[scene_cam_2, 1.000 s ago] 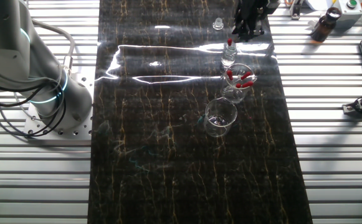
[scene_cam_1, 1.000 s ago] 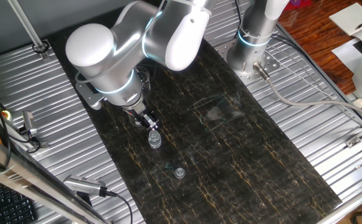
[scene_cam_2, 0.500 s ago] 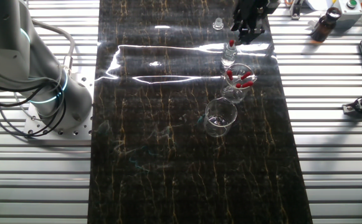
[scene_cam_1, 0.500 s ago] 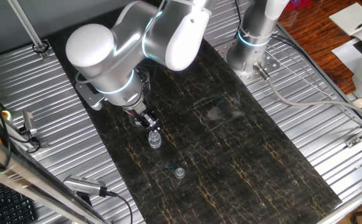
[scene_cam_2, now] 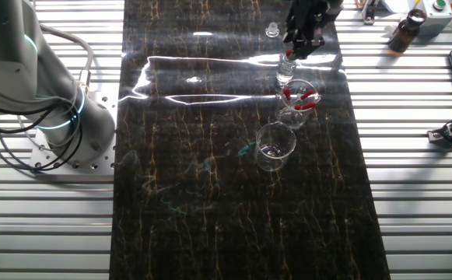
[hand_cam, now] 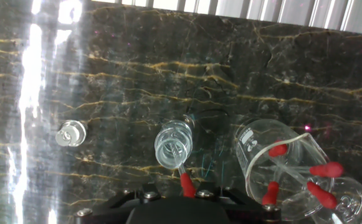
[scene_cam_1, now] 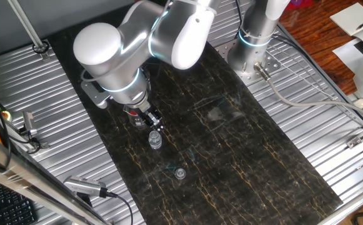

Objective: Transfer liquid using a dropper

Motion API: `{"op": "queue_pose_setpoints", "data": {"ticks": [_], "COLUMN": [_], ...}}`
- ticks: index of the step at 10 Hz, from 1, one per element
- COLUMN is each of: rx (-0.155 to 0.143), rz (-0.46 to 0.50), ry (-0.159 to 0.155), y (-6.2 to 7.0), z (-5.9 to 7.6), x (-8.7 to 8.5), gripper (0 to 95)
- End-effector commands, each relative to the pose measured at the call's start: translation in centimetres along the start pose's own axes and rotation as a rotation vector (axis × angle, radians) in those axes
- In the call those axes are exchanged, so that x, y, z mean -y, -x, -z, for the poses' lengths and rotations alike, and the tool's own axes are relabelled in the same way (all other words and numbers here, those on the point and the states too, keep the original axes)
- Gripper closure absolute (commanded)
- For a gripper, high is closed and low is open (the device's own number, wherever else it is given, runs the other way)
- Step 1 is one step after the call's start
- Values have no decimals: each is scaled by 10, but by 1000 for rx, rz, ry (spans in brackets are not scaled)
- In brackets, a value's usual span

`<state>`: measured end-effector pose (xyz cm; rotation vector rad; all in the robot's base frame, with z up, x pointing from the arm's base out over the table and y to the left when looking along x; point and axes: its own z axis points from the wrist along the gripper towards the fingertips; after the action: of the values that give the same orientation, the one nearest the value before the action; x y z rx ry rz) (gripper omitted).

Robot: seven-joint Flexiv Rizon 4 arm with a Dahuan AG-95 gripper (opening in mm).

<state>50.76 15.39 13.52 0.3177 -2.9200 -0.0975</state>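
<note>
The bench (scene_cam_2: 210, 194) is glossy and hard, so any glass you knock over can roll or skid on it. The nearest bulky neighbour is the beaker (hand_cam: 274, 158) of spare droppers, standing upright just beside the vial (hand_cam: 173, 144). A sideways drift of the tool (scene_cam_2: 299, 43) towards it could nudge it into the vial.

The vial is the bigger worry. It stands alone, narrow and light, with nothing bracing it. The dropper (hand_cam: 185, 183) leans in its mouth, glass tip inside, red top up between the tool's fingers.

You cannot tell from these views whether the tool is clamped on the red top or only around it. If the grip lands off-centre, the soft top may buckle and the stem may lever against the vial rim and tip it. Squeeze too hard and you may push liquid or air back out. Lift at a slant and the stem may drag the vial along.

The small cap (hand_cam: 71, 133) lies well apart and seems out of harm's way.
</note>
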Motion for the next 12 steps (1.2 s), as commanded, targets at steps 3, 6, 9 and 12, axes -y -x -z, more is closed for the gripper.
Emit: {"op": "queue_pose_setpoints", "data": {"ticks": [3,6,9,12], "rx": [4,8,9,13], "rz": [6,14,14,10], "ry": [-1,-2,-3,-4], "y": [2,2,3,3], "z": [-6,-9,-12,-14], "x": [1,2,2,3], "gripper": [760,570,570,760]}}
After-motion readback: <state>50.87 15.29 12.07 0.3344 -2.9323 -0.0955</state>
